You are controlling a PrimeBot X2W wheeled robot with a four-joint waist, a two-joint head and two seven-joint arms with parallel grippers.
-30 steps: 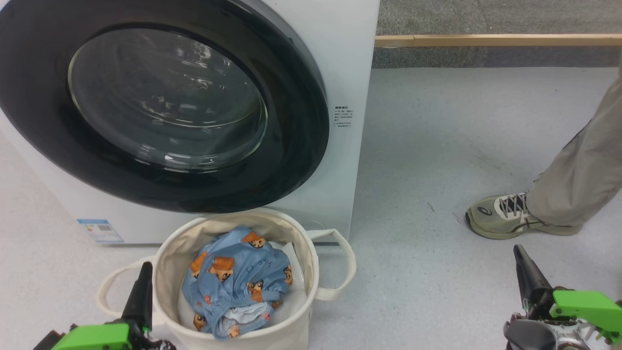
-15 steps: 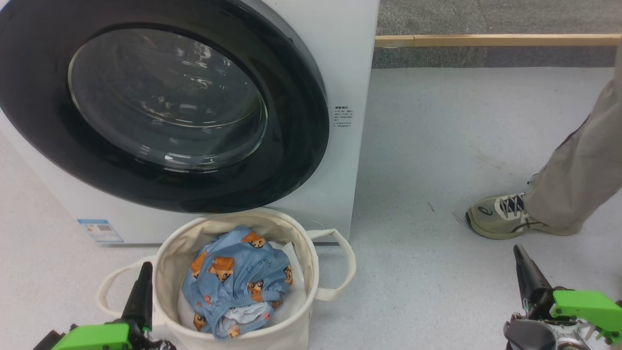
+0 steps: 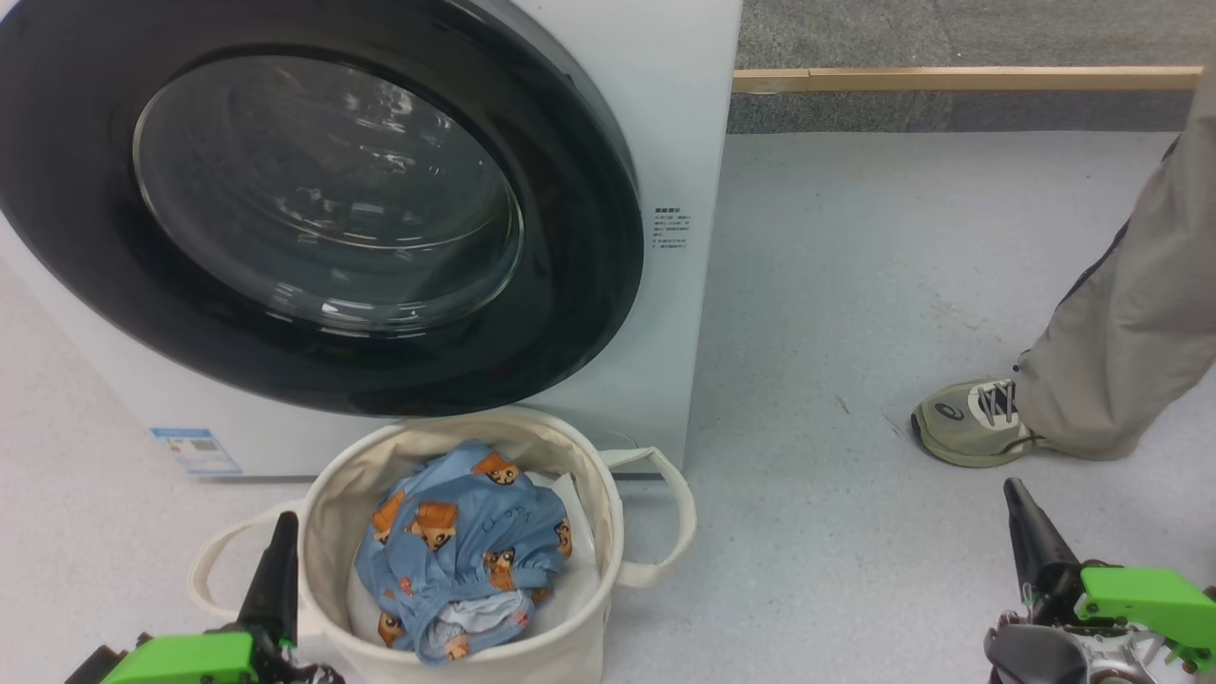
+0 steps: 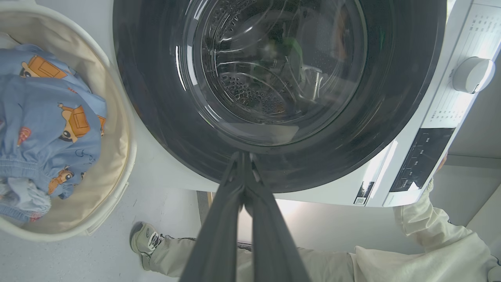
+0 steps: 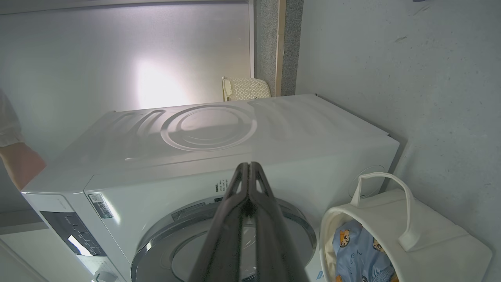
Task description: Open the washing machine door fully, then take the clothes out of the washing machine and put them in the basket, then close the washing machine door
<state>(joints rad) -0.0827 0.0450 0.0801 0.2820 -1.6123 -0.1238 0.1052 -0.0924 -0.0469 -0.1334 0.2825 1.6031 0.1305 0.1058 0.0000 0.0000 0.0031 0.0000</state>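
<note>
The washing machine stands ahead, its black-rimmed glass door lying flat against its front. On the floor before it sits the cream basket, and the blue bear-print clothes lie bunched inside it. My left gripper is shut and empty, low at the basket's left rim. My right gripper is shut and empty too, well to the right of the basket. The left wrist view shows the door and the clothes. The right wrist view shows the machine and the basket.
A person stands at the right, a foot in a pale shoe and a beige trouser leg close above my right gripper. A wooden skirting strip runs along the back wall. A woven basket sits behind the machine.
The person's trouser leg has swung left over the shoe. Both grippers, the basket and the door are unmoved.
</note>
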